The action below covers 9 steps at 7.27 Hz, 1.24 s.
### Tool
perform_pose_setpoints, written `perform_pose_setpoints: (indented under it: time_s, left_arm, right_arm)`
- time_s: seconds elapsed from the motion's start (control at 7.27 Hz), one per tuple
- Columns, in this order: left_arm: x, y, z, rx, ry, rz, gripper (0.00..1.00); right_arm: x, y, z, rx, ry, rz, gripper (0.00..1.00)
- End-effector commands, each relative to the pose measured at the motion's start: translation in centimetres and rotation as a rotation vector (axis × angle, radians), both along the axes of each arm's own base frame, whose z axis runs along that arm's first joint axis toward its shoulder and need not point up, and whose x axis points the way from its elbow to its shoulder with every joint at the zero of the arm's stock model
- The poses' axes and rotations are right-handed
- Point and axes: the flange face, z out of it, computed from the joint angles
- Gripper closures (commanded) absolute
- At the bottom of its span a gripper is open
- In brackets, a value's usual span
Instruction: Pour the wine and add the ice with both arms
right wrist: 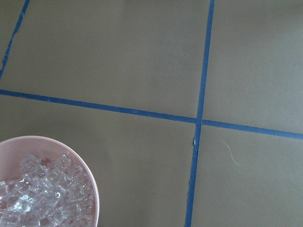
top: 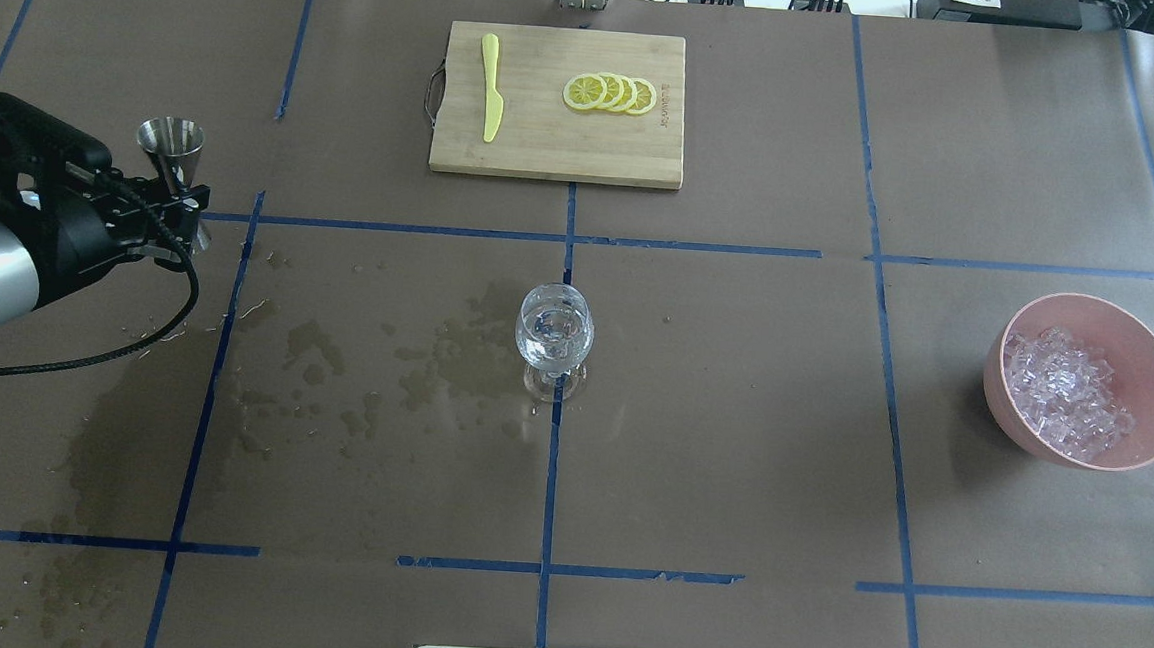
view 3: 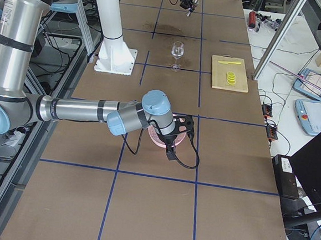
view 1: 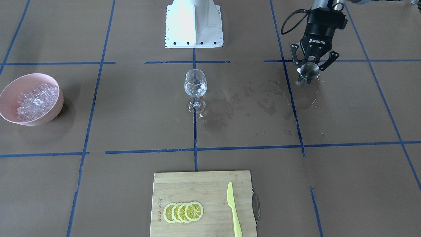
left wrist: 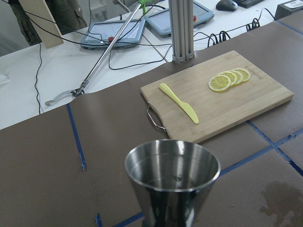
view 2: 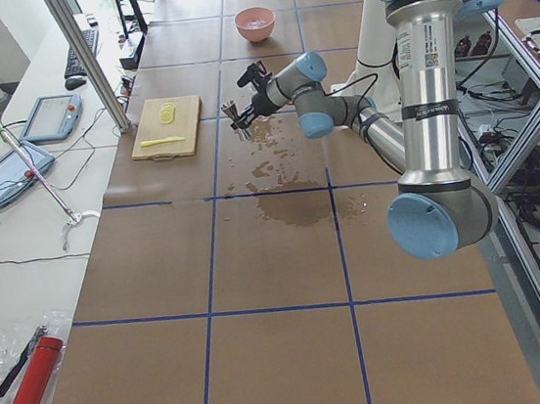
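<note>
My left gripper [view 1: 309, 78] is shut on a steel jigger [view 1: 309, 69] and holds it upright, high over the table at its far left [top: 183, 220]. The jigger fills the bottom of the left wrist view [left wrist: 173, 175]. A clear stemmed glass [view 1: 195, 87] stands at the table's middle with a little clear wine [top: 554, 335] in it. The ice [view 1: 36, 100] is heaped in a pink bowl [view 1: 56, 108] at the robot's right. My right gripper [view 3: 174, 139] shows only in the exterior right view, close by the bowl. It is open. Its wrist view shows the ice [right wrist: 42, 194].
A wooden cutting board [view 1: 197, 187] with lemon slices [view 1: 183, 211] and a yellow knife [view 1: 233, 207] lies at the far edge. Wet patches [top: 353, 380] spread between the glass and the left arm. The white post base [view 1: 194, 26] stands at the robot's side.
</note>
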Motion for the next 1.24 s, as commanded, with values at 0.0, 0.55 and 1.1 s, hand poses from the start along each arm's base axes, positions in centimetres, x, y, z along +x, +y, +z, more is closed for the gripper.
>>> perform_pose_setpoints:
  time_s: [0.0,0.55,1.1]
  left_arm:
    - [1.9,0.0,8.7,0.044,0.061,-0.137,1.0]
    - [8.6,5.3,14.6,-0.016,0.163,-0.219,1.0]
    - [10.0,6.8,20.7,-0.006,0.151,-0.257,0.88]
  right_arm:
    - [0.1,0.0,0.0,0.0,0.0,0.001,0.0]
    - [0.0,-0.1,-0.1,0.003,0.0,0.001,0.0]
    - [0.1,0.0,-0.1,0.002,0.0,0.001,0.0]
